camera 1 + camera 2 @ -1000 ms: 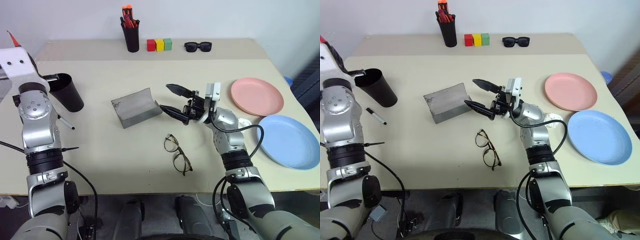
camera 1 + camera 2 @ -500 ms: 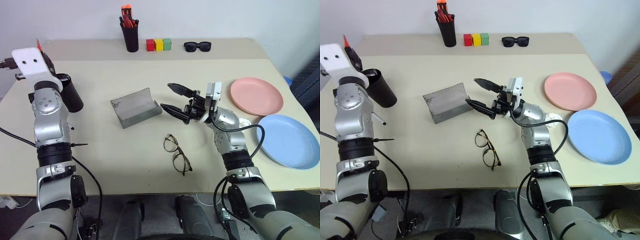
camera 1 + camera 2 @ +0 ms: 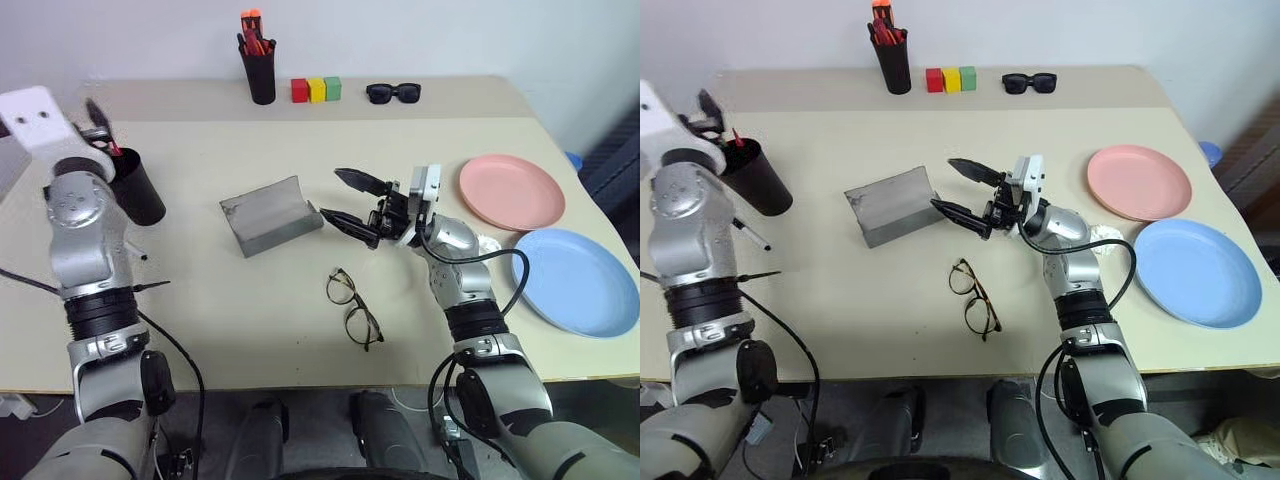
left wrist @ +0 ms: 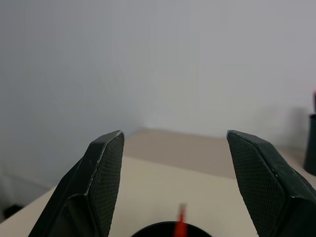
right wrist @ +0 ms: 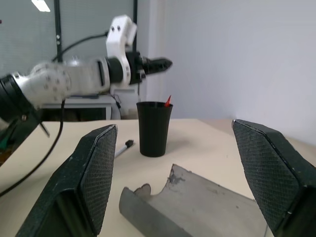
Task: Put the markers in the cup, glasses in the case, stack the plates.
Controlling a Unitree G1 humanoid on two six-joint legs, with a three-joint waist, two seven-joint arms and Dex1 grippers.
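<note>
Across the beige counter (image 3: 300,300), the white marker (image 3: 750,233) is seen lying flat just beside the black cup (image 3: 758,176), in which the red marker (image 3: 737,139) stands. The left tool (image 3: 708,112), spread and empty, is held above that cup; the marker's long axis runs diagonally, below this nearer arm. The right tool (image 3: 350,202), also spread, is kept beside the open grey case (image 3: 268,214), with the glasses (image 3: 354,308) near it.

— Where's everything relative to the case (image 3: 268,213)?

— I see the cup (image 3: 137,187) left of it, a marker (image 3: 738,140) inside; glasses (image 3: 354,308) in front-right; plates (image 3: 512,192) far right.
</note>
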